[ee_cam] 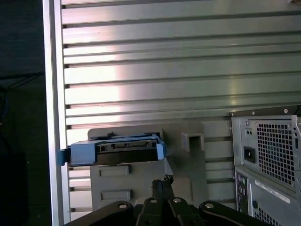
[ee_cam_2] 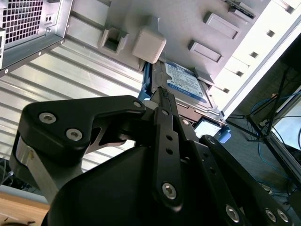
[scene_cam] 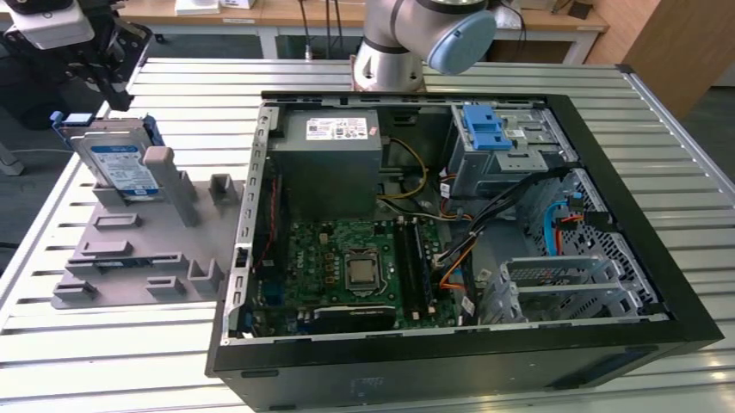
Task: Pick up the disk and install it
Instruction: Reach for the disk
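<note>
Claw: the claw (scene_cam: 115, 93) hung over the far corner of the surface (scene_cam: 115, 348), at the exterior view's left, above the disk and clear of it. No contact!
Claw state: in both wrist views the fingers looked pressed together, tips meeting with nothing between them (ee_cam: 165, 181).
Disk position: the disk (scene_cam: 119, 165) stood on end in a slot of the grey fixture (scene_cam: 138, 249). It was on the exterior view's left of the open computer case (scene_cam: 460, 366) and well apart from the drive bay (scene_cam: 505, 163) and its blue latch (scene_cam: 488, 129).
Disk from claw: below and a little to one side. In the first wrist view the claw's tip sat just beside the disk's upper edge (ee_cam: 120, 149), not squarely over it.
Long axis: roughly upright by my read, leaning slightly against the fixture's post.
Facing: the blue-and-white label face (ee_cam_2: 188, 84) was turned toward the exterior camera. The thin upper edge, framed by the blue bracket, pointed up at the claw and showed a dark strip, probably the connectors.
Edge against claw: that upper edge ran along the same line as the claw's fanned-out links, as far as the first wrist view showed.
Progress: the disk was not yet gripped and not yet in the case.
</note>
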`<state>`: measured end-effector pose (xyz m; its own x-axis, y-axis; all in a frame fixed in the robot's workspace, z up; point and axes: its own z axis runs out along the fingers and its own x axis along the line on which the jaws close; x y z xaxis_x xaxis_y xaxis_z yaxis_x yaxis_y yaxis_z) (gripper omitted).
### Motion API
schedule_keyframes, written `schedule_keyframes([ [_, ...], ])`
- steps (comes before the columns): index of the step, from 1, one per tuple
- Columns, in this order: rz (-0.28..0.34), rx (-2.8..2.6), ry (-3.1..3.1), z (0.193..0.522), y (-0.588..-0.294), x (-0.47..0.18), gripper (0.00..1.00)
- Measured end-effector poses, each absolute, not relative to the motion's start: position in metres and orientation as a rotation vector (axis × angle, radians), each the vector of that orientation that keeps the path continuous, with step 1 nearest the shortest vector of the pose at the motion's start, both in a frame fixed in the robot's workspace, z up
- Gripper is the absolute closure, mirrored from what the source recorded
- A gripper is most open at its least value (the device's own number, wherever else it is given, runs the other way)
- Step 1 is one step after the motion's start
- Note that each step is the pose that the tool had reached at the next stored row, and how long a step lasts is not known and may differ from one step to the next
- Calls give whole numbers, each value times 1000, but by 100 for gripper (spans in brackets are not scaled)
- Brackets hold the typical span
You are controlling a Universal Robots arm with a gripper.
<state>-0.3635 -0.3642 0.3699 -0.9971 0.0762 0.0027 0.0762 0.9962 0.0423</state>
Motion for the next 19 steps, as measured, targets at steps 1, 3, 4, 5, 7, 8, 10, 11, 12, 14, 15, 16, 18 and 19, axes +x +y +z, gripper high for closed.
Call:
schedule_keyframes([
  [1, -67, -120, -3138, 370, -364, -364, 89],
  [3, -67, -120, -3138, 370, -364, -365, 89],
  [4, -66, -120, -3138, 370, -364, -365, 89],
  [5, -67, -120, -3138, 370, -364, -365, 89],
  [7, -66, -120, -3137, 370, -364, -366, 89],
  [8, -66, -120, -3137, 370, -363, -367, 89],
  [10, -67, -120, -3137, 369, -362, -370, 89],
  [11, -67, -120, -3137, 369, -360, -373, 89],
  [12, -67, -120, -3137, 369, -358, -376, 89],
  [14, -66, -120, -3137, 369, -354, -382, 89],
  [15, -66, -120, -3137, 369, -353, -386, 89],
  [16, -66, -120, -3136, 368, -352, -390, 89],
  [18, -66, -120, -3136, 368, -351, -399, 89],
  [19, -66, -120, -3135, 367, -351, -403, 89],
])
